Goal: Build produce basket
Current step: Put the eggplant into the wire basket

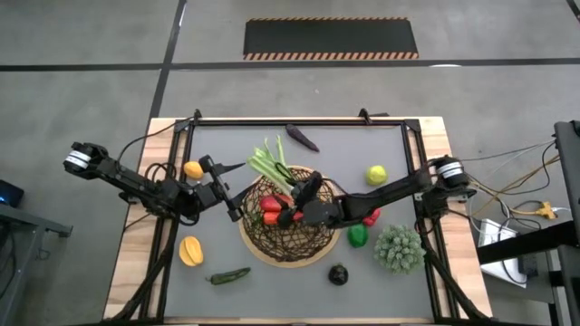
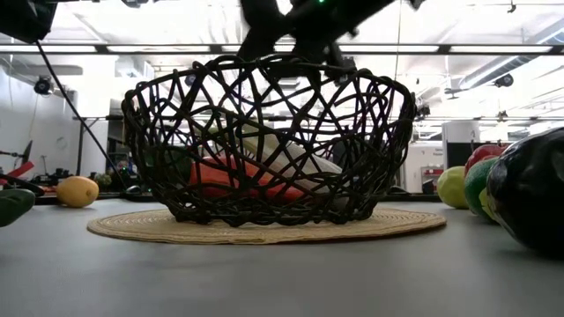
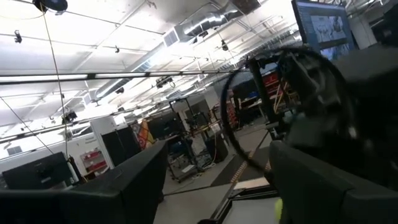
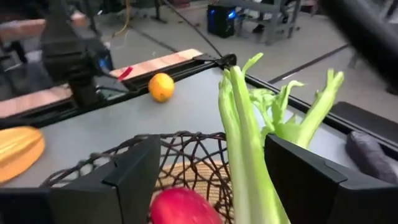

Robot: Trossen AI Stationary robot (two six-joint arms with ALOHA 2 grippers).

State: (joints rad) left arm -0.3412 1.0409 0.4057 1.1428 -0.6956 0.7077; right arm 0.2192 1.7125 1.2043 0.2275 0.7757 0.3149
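Observation:
The dark wicker basket stands mid-table on its tan base. Inside lie a red pepper, an orange carrot and the leek. The leek's green leaves stick out over the far rim. My right gripper is open above the basket. Its fingers stand on either side of the leek's stalk, and no touch shows. My left gripper is open just left of the basket, pointing toward the room.
Left of the basket are a lemon, a second yellow piece and a green chili. The eggplant lies far. At the right are a lime, red and green pieces, a bushy green item and a dark round piece.

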